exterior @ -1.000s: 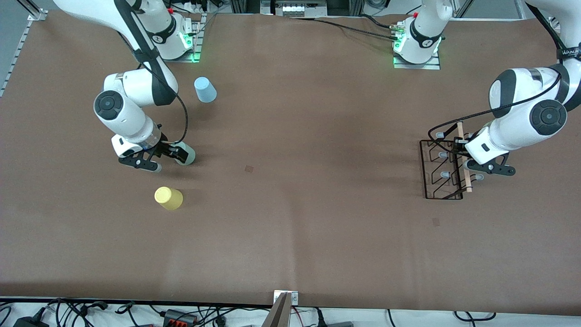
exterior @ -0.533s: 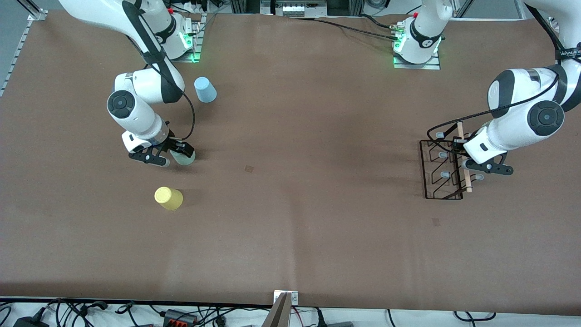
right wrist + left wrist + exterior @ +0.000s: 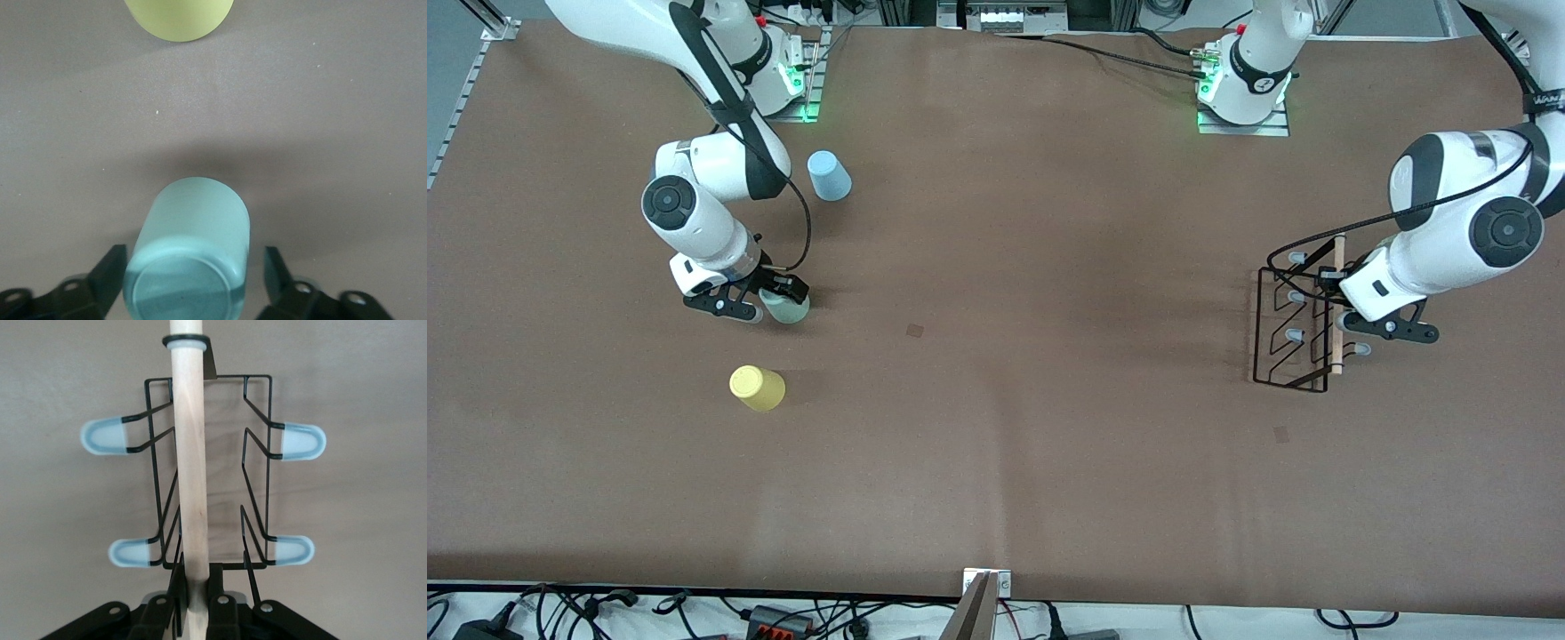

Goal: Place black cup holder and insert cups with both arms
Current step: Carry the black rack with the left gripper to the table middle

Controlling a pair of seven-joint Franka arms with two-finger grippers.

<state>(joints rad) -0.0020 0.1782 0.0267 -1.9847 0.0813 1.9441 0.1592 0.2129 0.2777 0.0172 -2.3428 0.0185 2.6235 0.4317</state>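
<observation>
Moved in since a second ago: right gripper (image 3: 193, 267), now low at the mint green cup (image 3: 787, 309), and black cup holder (image 3: 1294, 327), nudged slightly toward the bases. Brown matte table (image 3: 996, 267) throughout, with grey rails at the corners and cables along the camera-side edge. Left gripper (image 3: 195, 593) clenched tight on the wooden rod handle (image 3: 1337, 311), close to the left arm's end of the table. Rod's long axis runs from the bases toward the front camera, with the rectangular wire base alongside and pale-tipped pegs (image 3: 103, 437) sticking out to both sides. Right gripper spread wide astride the mint green cup, one finger each side, a gap showing at one finger. Stands closed end up, toward the right arm's end. Yellow cup (image 3: 757, 388) nearer the front camera than it, well apart; light blue cup (image 3: 829, 176) farther back, near the right arm's base. Wide bare brown stretch between cups and holder.
</observation>
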